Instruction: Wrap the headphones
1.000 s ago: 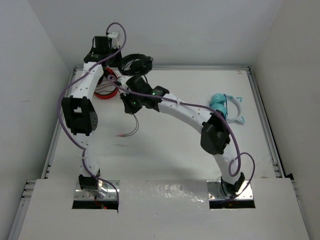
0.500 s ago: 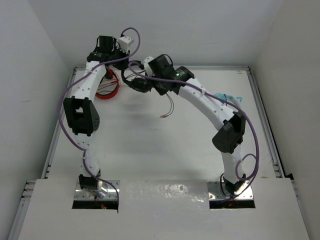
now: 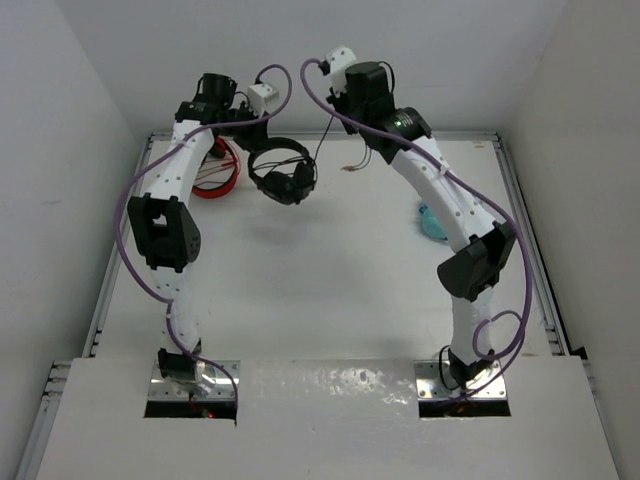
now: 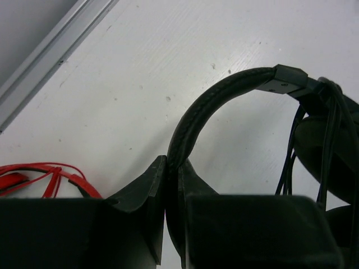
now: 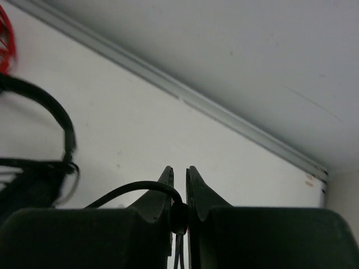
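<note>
The black headphones point(image 3: 282, 176) hang at the back left, their thin headband point(image 4: 213, 95) pinched in my left gripper point(image 3: 262, 138), which is shut on it point(image 4: 174, 168). An earcup point(image 4: 331, 151) and strands of dark cable point(image 4: 291, 151) show at the right of the left wrist view. My right gripper point(image 3: 338, 108) is raised near the back wall and shut point(image 5: 179, 171) on the thin dark cable point(image 5: 129, 189), which arcs left toward the headphones point(image 5: 33, 179). The cable's loose end point(image 3: 350, 168) dangles below the right arm.
Red headphones point(image 3: 215, 175) lie by the left rail under the left arm, and their red cable shows in the left wrist view point(image 4: 39, 176). Teal headphones point(image 3: 432, 222) are partly hidden behind the right arm. A metal rail point(image 5: 224, 115) borders the table at the back wall.
My right arm has swung up and to the right toward the back wall, drawing the cable away from the headphones. The left gripper shifted slightly right, still holding the headband.
</note>
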`<state>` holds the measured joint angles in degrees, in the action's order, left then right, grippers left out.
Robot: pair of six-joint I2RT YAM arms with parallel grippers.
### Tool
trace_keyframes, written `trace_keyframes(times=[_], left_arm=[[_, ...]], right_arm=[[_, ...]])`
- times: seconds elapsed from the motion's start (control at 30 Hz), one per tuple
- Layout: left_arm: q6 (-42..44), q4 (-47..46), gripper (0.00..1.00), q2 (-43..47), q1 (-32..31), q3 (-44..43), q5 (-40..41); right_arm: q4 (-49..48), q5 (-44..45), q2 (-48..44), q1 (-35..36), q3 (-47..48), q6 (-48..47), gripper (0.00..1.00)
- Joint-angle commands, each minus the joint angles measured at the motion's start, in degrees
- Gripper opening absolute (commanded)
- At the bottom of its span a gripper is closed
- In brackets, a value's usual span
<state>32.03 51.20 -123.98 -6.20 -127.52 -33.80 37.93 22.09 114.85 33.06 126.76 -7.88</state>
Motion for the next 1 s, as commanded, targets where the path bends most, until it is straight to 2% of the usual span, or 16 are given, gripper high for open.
trace_keyframes(times=[0.0,0.07,0.13,0.2,0.33,0.43,0.6,0.77,0.93,0.97], left_arm=[[-4.8,-4.7,0.00,3.0,-0.3,0.6,-4.2],[-15.6,-11.4,0.00,2.6,0.9,2.2,-7.7],[-23.9,-16.6,0.00,2.1,1.3,2.8,-9.0],[-28.1,-19.2,0.00,2.0,1.3,2.6,-11.0],[-34.1,-21.4,0.00,1.6,2.2,1.5,-9.0],[-35.7,-21.3,0.00,1.6,2.6,0.1,-3.0],[-41.4,-24.0,0.00,1.3,3.3,0.3,-0.7],[-48.2,-27.5,0.00,1.0,3.2,1.0,-4.7],[-50.3,-29.6,0.00,1.3,3.1,2.7,-1.9],[-49.7,-29.5,0.00,1.3,3.0,2.8,-1.2]], right_arm=[[-14.1,-13.1,-2.3,0.1,2.9,4.4,0.00],[-19.2,-18.0,-5.5,1.7,-4.5,3.7,0.00],[-20.4,-18.8,-7.3,2.9,-10.9,2.3,0.00],[-20.1,-17.8,-9.1,2.7,-15.5,3.0,0.00],[-22.1,-15.6,-14.5,2.6,-25.7,2.3,0.00],[-26.6,-16.7,-20.5,2.6,-35.3,2.7,0.00],[-36.2,-17.3,-29.0,2.6,-50.0,6.1,0.00],[-37.7,-21.3,-25.7,4.4,-52.0,11.9,0.00],[-36.6,-21.9,-15.9,10.0,-42.8,13.2,0.00],[-36.2,-22.5,-14.1,11.7,-38.3,14.5,0.00]])
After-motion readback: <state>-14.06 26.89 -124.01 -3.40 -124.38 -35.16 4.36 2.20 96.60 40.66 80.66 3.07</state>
